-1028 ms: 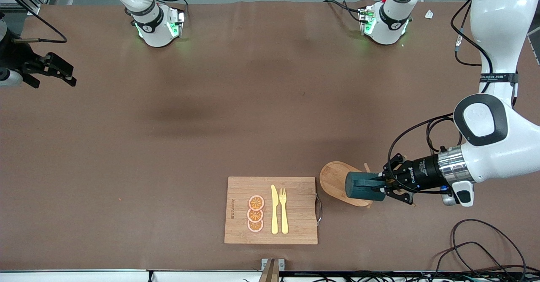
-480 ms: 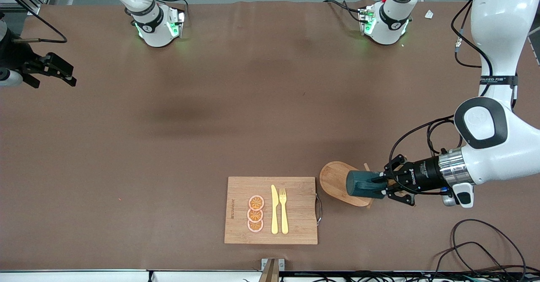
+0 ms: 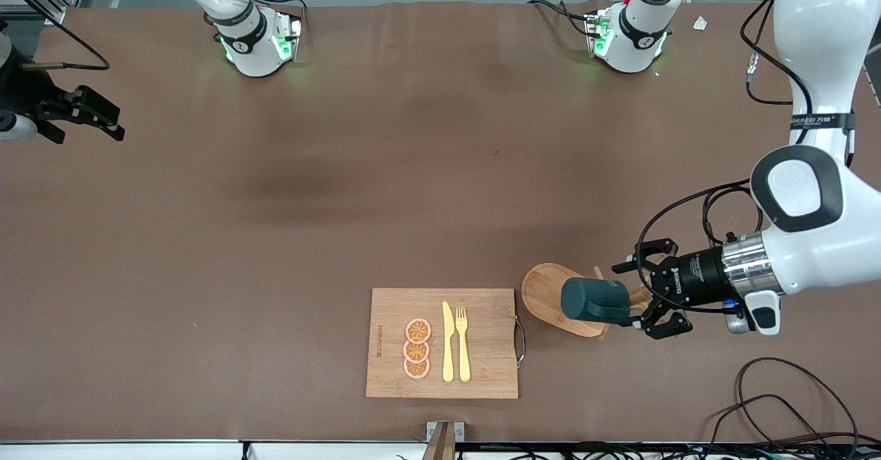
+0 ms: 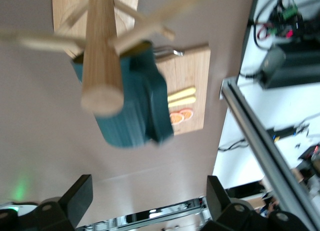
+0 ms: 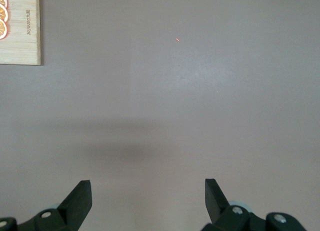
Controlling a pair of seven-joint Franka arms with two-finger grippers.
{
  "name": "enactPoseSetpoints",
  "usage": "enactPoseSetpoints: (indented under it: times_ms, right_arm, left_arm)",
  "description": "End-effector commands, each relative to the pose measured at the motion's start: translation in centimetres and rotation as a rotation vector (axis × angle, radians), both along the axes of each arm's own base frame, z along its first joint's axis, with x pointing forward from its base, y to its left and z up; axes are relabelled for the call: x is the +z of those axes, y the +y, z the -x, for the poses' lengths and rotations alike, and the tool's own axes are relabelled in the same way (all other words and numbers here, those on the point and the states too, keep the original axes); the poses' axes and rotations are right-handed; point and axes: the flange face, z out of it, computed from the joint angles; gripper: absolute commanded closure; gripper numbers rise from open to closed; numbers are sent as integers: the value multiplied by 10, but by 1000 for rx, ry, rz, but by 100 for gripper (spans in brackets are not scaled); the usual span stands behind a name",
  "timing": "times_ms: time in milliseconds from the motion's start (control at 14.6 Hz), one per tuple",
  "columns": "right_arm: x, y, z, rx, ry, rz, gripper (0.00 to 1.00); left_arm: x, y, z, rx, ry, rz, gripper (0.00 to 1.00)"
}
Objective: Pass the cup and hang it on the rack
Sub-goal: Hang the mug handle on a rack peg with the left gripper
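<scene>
The dark teal cup (image 3: 592, 300) hangs sideways on a peg of the light wooden rack (image 3: 544, 289), over its oval base. In the left wrist view the cup (image 4: 131, 108) sits against the post of the rack (image 4: 102, 56), its mouth over a peg. My left gripper (image 3: 637, 297) is open just off the cup toward the left arm's end of the table, with both fingers apart from it. Between its fingers my left gripper (image 4: 147, 198) holds nothing. My right gripper (image 3: 89, 131) waits open over the right arm's end of the table, and that right gripper (image 5: 147, 196) holds nothing.
A bamboo cutting board (image 3: 392, 308) lies beside the rack toward the right arm's end, bearing orange slices (image 3: 417, 348), a yellow knife (image 3: 448, 341) and a fork (image 3: 462, 343). Black cables (image 3: 778, 398) loop near the table's front edge at the left arm's end.
My left gripper has opened, let go of the cup and drawn back a little from it. The cup stays hanging on the rack. The right arm has not moved.
</scene>
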Motion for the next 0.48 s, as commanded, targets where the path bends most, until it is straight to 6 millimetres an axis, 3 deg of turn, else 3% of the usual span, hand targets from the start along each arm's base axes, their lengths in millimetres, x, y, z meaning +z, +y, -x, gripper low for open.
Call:
enactPoseSetpoints:
  times_ms: [0, 206, 411]
  right_arm:
    - [3, 2, -1, 3, -4, -8, 0]
    - [3, 2, -1, 3, -4, -8, 0]
    - [3, 2, -1, 3, -4, -8, 0]
  left_arm:
    - [56, -15, 27, -161, -126, -123, 0]
    - [90, -45, 57, -411, -251, -351, 0]
    - [116, -38, 81, -710, -352, -549, 0]
